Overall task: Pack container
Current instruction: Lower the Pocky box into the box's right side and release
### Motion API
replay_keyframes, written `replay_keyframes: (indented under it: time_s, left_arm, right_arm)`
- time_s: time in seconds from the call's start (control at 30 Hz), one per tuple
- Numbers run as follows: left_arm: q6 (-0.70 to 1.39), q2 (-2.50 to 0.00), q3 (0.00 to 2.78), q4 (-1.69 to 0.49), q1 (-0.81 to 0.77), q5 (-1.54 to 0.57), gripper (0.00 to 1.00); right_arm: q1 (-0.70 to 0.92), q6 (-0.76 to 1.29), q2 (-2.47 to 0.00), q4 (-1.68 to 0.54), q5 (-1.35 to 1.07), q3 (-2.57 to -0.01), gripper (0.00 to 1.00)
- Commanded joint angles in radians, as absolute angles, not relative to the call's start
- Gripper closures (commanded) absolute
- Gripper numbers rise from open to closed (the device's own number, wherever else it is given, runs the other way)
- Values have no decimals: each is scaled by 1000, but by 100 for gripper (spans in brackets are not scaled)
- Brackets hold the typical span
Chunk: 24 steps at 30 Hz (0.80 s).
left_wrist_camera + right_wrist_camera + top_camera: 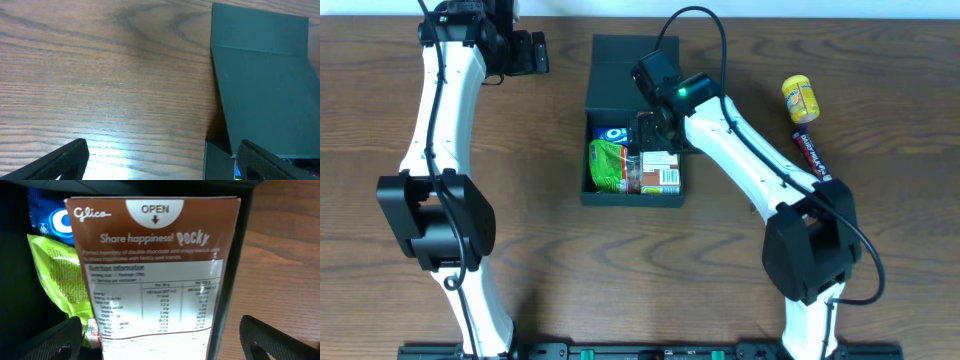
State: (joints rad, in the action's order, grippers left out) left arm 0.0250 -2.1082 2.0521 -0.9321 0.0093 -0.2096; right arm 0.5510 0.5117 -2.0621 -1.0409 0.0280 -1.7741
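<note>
The container sits mid-desk, its lid flap open on the far side and its long axis running near to far. It holds a blue packet, a green packet and a brown Pocky box. My right fingers stand spread on either side of that box. My left fingers hang open left of the lid.

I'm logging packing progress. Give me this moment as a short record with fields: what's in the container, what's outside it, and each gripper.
container: on table, lid open
inside: Pocky box, blue packet, green packet
outside, to its right in the overhead view: yellow tub, dark bar
left gripper: open, empty, over bare table beside lid
right gripper: open, fingers either side of Pocky box
</note>
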Motion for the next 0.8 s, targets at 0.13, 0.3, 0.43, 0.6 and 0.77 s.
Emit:
replay_keyframes:
  time_s: [0.13,0.3,0.43,0.6,0.77]
  left_arm:
    - [14,-2089,2048,-936,14,-210,5]
    - [14,-2089,2048,-935,14,-210,5]
    - [14,-2090,2048,-935,14,-210,5]
    - [14,-2090,2048,-935,14,-210,5]
    - [14,-2098,2048,-935,14,-210,4]
  right_arm:
    - [482,444,-2018,-1036,48,-1882,1]
    - [463,302,-1998,-1005,-36,-1946,14]
    - [451,195,-2001,-928,-241,-1925,99]
    - [445,162,-2005,-833,-372,-1843,99]
    - [440,155,-2014,-735,-492,-1745,99]
